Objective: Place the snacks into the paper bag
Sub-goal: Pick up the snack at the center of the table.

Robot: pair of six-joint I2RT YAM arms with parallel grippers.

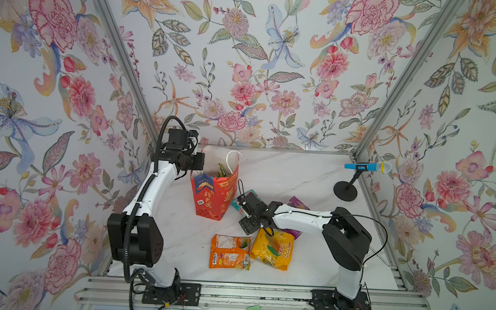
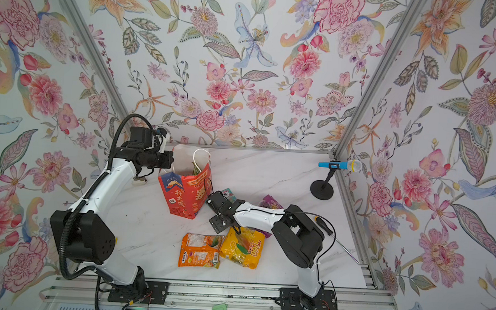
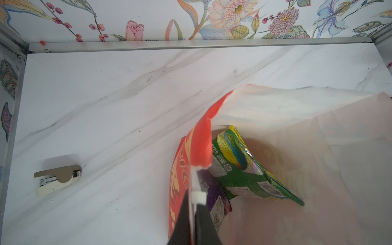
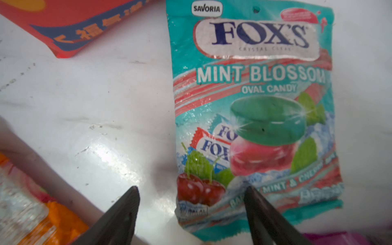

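The red paper bag [image 1: 213, 200] [image 2: 184, 199] stands upright at the back left of the marble table. My left gripper [image 3: 194, 203] [image 1: 199, 162] is shut on its rim [image 3: 203, 137]. Inside lie a green packet [image 3: 244, 169] and a purple one [image 3: 214, 197]. My right gripper [image 4: 191, 191] [image 1: 242, 208] hangs open over a bottom corner of the teal-pink packet [image 4: 254, 116] [image 2: 227, 194], which lies flat beside the bag. One finger is above the packet, the other above bare table. In both top views an orange packet [image 1: 230, 252] and a yellow packet [image 1: 272, 251] lie in front, and a purple packet [image 1: 298, 203] shows behind the right arm.
A blue toy microphone [image 1: 367, 167] on a black stand is at the back right corner. A beige stapler [image 3: 57, 180] lies left of the bag. A screwdriver [image 2: 324, 226] rests near the right wall. Floral walls close in three sides of the table.
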